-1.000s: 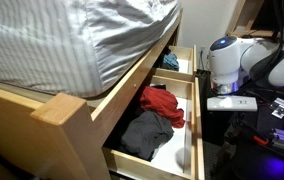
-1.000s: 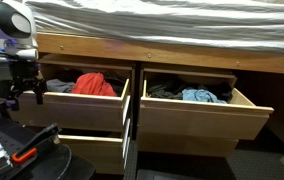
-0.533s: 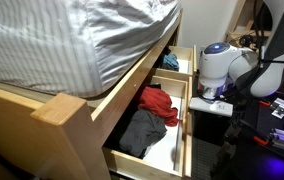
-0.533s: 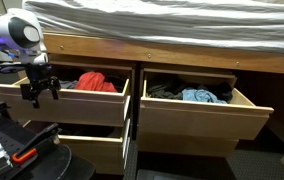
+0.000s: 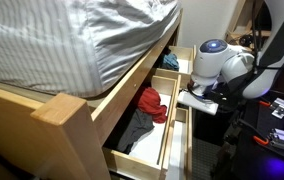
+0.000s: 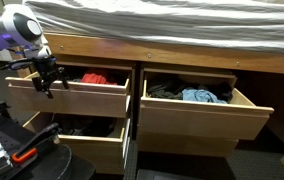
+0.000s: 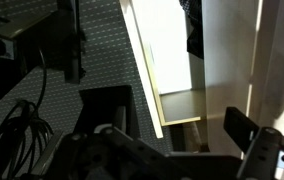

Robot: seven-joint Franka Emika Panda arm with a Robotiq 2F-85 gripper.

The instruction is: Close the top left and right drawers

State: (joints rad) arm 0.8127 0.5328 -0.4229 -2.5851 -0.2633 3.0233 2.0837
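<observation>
The top left drawer [image 6: 74, 100] is part open, with red clothing [image 6: 94, 77] inside. My gripper [image 6: 46, 77] is open and empty, with its fingers against the front of that drawer near its left end. In an exterior view my gripper [image 5: 194, 97] presses the same drawer front [image 5: 172, 135], with the red clothing [image 5: 151, 101] and dark clothing [image 5: 132, 130] behind it. The top right drawer [image 6: 194, 120] stands pulled out, holding blue clothing [image 6: 197, 96]; it also shows further away [image 5: 174, 62]. In the wrist view my gripper [image 7: 172, 150] is near a pale wooden panel [image 7: 162, 50].
The lower left drawer [image 6: 87, 152] is also open, under the top one. The bed's mattress [image 5: 72, 40] overhangs the wooden frame [image 6: 162, 52]. Black equipment and cables [image 6: 12, 150] lie on the floor beside the robot base. Grey carpet [image 7: 97, 50] lies in front of the drawers.
My gripper has pushed the top left drawer inward toward the bed frame. The drawer sticks out less, and more of the lower left drawer now shows beneath it. The top right drawer has not moved.
</observation>
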